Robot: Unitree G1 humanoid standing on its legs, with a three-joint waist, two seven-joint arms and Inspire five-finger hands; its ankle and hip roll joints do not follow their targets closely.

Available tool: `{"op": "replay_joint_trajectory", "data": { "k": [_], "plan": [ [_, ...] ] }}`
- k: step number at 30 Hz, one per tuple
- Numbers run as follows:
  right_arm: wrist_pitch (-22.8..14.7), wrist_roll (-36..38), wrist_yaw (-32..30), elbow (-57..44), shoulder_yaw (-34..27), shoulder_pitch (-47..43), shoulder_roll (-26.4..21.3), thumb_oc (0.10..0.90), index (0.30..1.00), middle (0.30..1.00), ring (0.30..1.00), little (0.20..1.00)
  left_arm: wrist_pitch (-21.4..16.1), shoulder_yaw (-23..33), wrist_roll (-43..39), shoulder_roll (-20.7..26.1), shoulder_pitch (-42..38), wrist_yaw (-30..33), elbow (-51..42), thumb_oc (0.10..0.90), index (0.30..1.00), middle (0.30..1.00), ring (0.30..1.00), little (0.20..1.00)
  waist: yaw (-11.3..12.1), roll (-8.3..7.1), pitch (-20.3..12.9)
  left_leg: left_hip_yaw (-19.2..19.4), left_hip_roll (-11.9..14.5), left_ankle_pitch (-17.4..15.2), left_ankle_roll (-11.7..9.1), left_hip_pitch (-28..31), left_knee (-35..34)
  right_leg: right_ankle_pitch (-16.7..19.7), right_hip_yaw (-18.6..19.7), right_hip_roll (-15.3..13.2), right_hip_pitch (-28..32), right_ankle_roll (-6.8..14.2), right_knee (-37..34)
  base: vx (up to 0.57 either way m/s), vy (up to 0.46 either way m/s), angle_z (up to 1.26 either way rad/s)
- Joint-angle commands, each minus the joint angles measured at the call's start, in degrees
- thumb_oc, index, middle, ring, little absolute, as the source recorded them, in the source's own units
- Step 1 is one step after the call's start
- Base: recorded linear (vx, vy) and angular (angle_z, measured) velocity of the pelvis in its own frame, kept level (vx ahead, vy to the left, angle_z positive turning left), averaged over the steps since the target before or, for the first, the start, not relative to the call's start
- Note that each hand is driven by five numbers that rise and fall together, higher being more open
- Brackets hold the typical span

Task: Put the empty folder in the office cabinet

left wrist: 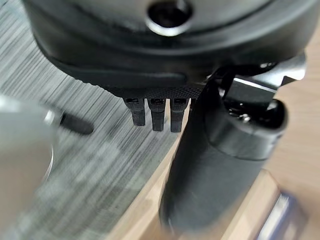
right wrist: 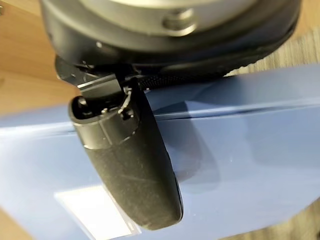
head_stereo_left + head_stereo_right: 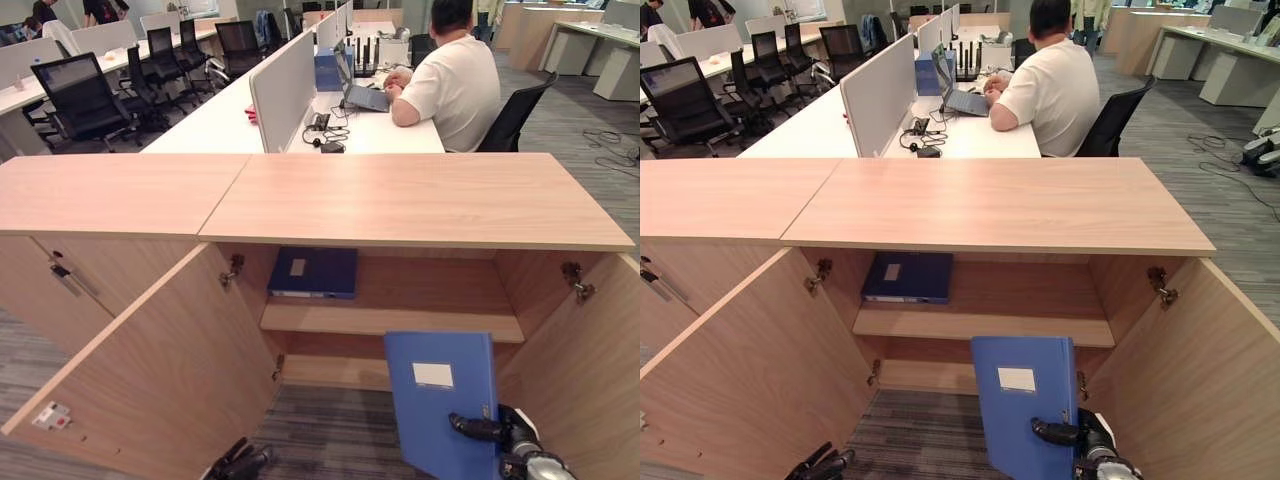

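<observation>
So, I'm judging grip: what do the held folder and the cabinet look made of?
The blue folder, pinched by the right hand, looks like smooth plastic with a slight sheen and a white label. The cabinet looks like matte light wood-grain laminate board, with metal hinges, though real veneer is possible.

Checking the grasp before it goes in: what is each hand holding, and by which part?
The right hand pinches the blue folder at its lower right edge, thumb across the front cover. The left hand holds nothing.
</observation>
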Motion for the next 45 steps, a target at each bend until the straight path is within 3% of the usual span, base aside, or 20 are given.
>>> {"op": "replay_joint_trajectory", "data": {
  "k": [1, 3, 8, 11, 12, 15, 18, 19, 21, 22, 24, 27, 41, 45],
  "plan": [
    [-6.95, 14.80, -1.61, -4.53, -3.22, -8.39, -0.85, 0.400, 0.300, 0.300, 0.300, 0.300, -1.59, -3.25, -0.12, 4.44, -3.88, 0.86, -3.70, 0.800, 0.900, 0.900, 0.900, 0.900, 0.34, -1.05, 1.67, -1.36, -0.66, -10.10, -0.81, 5.24, -0.06, -2.52, -3.61, 1.06, -3.77, 0.87, 0.44, -0.04, -0.131, 0.12],
    [-8.61, 26.86, -2.10, -4.90, -3.54, -12.08, 1.42, 0.400, 0.300, 0.300, 0.300, 0.300, -0.54, -5.12, -2.03, 3.93, -3.55, 0.70, -1.97, 0.800, 0.900, 0.900, 0.900, 0.900, 0.58, -0.60, 3.68, -2.20, -0.28, -8.99, -1.43, 3.18, -0.06, -2.27, -4.47, 1.23, -5.54, 0.57, 0.44, -0.08, -0.127, 0.24],
    [-13.50, 39.72, -2.41, -5.94, -3.93, -21.11, 2.57, 0.400, 0.300, 0.300, 0.300, 0.300, 0.14, -8.37, -2.70, 4.09, -3.79, 0.49, 0.73, 0.800, 0.900, 0.900, 0.900, 0.900, 1.23, 0.90, 5.81, -3.33, 0.24, -6.90, -2.48, -1.07, -0.06, -2.08, -4.95, 1.71, -9.46, -0.34, 0.44, -0.07, -0.089, 0.17],
    [-18.75, 45.32, -2.36, -10.97, -7.37, -23.13, 3.26, 0.400, 0.300, 0.300, 0.300, 0.300, -0.28, -6.81, -3.90, 3.54, -4.81, 1.71, 1.83, 0.800, 0.900, 0.900, 0.900, 0.900, 1.91, 0.84, 9.80, 1.13, -1.16, -9.42, -3.27, -10.67, 17.48, -5.05, -6.01, 0.09, -10.73, -2.43, 5.98, -0.10, -0.067, 0.26],
    [-18.95, 45.53, -2.33, -11.25, -7.79, -23.16, 3.28, 0.400, 0.300, 0.300, 0.300, 0.300, -0.22, -6.75, -3.64, 3.50, -4.75, 1.68, 2.21, 0.800, 0.900, 0.900, 0.900, 0.900, 2.02, 1.07, 9.82, 1.74, -1.39, -8.88, -2.92, -11.70, 17.19, -5.34, -6.42, 0.01, -10.34, -2.59, 6.04, 0.04, -0.007, 0.50],
    [-20.96, 46.94, -3.56, -12.12, -8.34, -25.26, 2.52, 0.400, 0.300, 0.300, 0.300, 0.300, 0.12, -6.81, -2.66, 3.63, -5.41, 2.21, 4.05, 0.800, 0.900, 0.900, 0.900, 0.900, 3.38, 1.77, 10.76, 2.84, -2.95, -2.91, -2.04, -20.53, 12.51, -6.50, -5.72, 0.68, -9.90, -2.74, 6.40, 0.15, 0.076, 0.55],
    [-21.55, 47.67, -3.70, -12.41, -8.20, -26.63, 2.80, 0.400, 0.300, 0.300, 0.300, 0.300, 0.37, -6.97, -2.10, 4.11, -4.95, 2.38, 4.53, 0.800, 0.900, 0.900, 0.900, 0.900, 4.31, 2.53, 10.88, 2.07, -2.49, -0.96, -1.97, -19.94, 8.85, -7.63, -3.92, 1.92, -10.15, -2.96, 7.37, 0.15, 0.088, -0.47],
    [-22.21, 48.20, -3.63, -12.84, -8.10, -28.12, 2.56, 0.400, 0.300, 0.300, 0.300, 0.300, 0.25, -6.48, -1.03, 3.97, -3.53, 2.71, 5.55, 0.800, 0.900, 0.900, 0.900, 0.900, 4.58, 3.59, 10.86, 1.00, -2.25, 0.21, -1.20, -18.80, 6.87, -8.83, -2.31, 2.60, -10.15, -2.84, 8.23, 0.13, 0.155, -1.08],
    [-22.47, 48.35, -3.68, -12.92, -8.38, -29.14, 2.45, 0.400, 0.300, 0.300, 0.300, 0.300, 0.11, -6.41, 0.16, 4.12, -3.62, 2.69, 6.77, 0.800, 0.900, 0.900, 0.900, 0.900, 4.66, 3.98, 11.19, 1.26, -2.34, 0.47, -0.85, -19.15, 6.70, -9.27, -1.53, 2.40, -10.86, -2.76, 8.97, 0.08, 0.191, -0.81],
    [-23.82, 49.29, -4.10, -12.36, -8.72, -32.83, 2.55, 0.400, 0.300, 0.300, 0.300, 0.300, -0.57, -6.47, 2.04, 4.38, -4.39, 3.34, 10.05, 0.800, 0.900, 0.900, 0.900, 0.900, 4.97, 4.90, 12.17, 2.89, -2.41, 0.49, -0.12, -20.17, 6.64, -10.19, -0.16, 1.36, -13.95, -2.36, 11.39, 0.00, 0.164, -0.55],
    [-24.99, 50.16, -4.75, -12.35, -8.90, -35.73, 2.33, 0.400, 0.300, 0.300, 0.300, 0.300, -0.66, -6.75, 2.78, 4.71, -5.04, 3.80, 12.10, 0.800, 0.900, 0.900, 0.900, 0.900, 4.95, 5.26, 13.27, 4.27, -2.78, 0.00, 0.33, -21.21, 7.58, -10.24, 0.73, 0.55, -17.10, -2.01, 13.64, 0.00, 0.233, -0.58],
    [-26.34, 50.64, -5.61, -11.63, -8.62, -39.89, 2.08, 0.400, 0.300, 0.300, 0.300, 0.300, -0.90, -7.84, 4.18, 4.92, -5.39, 4.04, 13.28, 0.800, 0.900, 0.900, 0.900, 0.900, 5.40, 5.99, 13.87, 5.64, -2.75, -0.45, 0.77, -22.55, 7.81, -8.99, 1.90, 0.37, -20.81, -1.37, 14.32, 0.01, 0.161, -0.57],
    [-30.90, 50.40, -10.17, -8.42, -8.57, -56.13, -3.73, 0.400, 0.300, 0.300, 0.300, 0.300, -2.52, -13.37, 5.74, 8.18, -7.08, 4.10, 6.20, 0.800, 0.900, 0.900, 0.900, 0.900, 6.19, 10.05, 20.23, 7.31, -4.66, -1.53, 1.81, -26.38, 9.06, -8.97, 2.50, -1.94, -28.78, 0.42, 19.57, -0.01, 0.064, -0.07],
    [-31.28, 48.97, -11.52, -9.06, -6.63, -60.27, -5.44, 0.400, 0.300, 0.300, 0.300, 0.300, -2.71, -13.72, 6.13, 9.24, -8.23, 4.59, 5.76, 0.800, 0.900, 0.900, 0.900, 0.900, 6.44, 10.01, 22.25, 7.70, -4.94, -3.08, 2.30, -30.10, 13.17, -10.20, 2.21, -2.81, -32.82, 0.43, 24.91, -0.03, 0.024, -0.01]
  ]
}}
